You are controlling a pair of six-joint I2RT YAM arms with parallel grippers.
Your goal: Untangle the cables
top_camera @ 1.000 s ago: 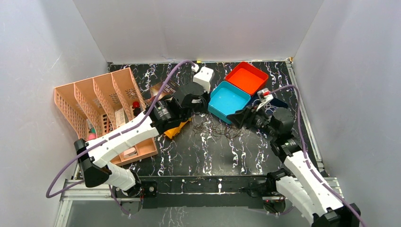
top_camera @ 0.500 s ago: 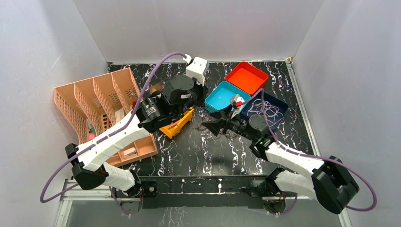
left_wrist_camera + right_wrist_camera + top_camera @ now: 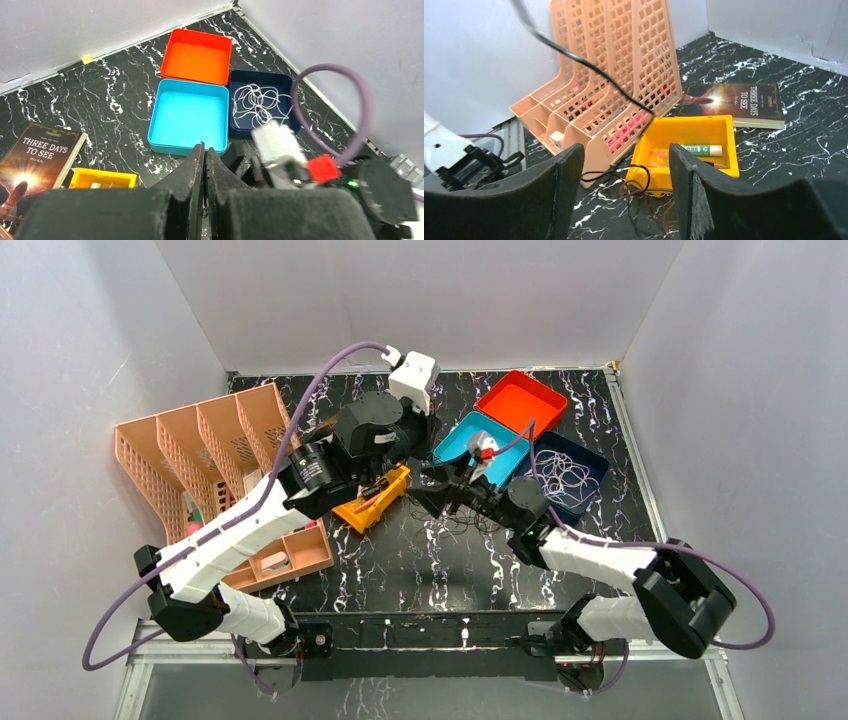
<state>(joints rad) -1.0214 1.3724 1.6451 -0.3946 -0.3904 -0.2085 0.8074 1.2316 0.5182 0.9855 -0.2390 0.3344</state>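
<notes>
Dark thin cables lie in a curly heap on the black marbled table, also seen in the right wrist view. My left gripper is shut, with a thin dark strand showing between its jaws, and it hangs near the turquoise bin. One black cable runs taut from the heap up to the top left. My right gripper is open, high over the heap, with the loops between its fingers. Pale cables lie in the navy bin.
A peach file rack stands at the left. A yellow bin holding a tube sits just beyond the heap. A book lies behind it. A red bin is at the back right.
My right arm has swung left, bringing its open gripper over the dark heap beside the yellow bin. My left gripper has moved up.
</notes>
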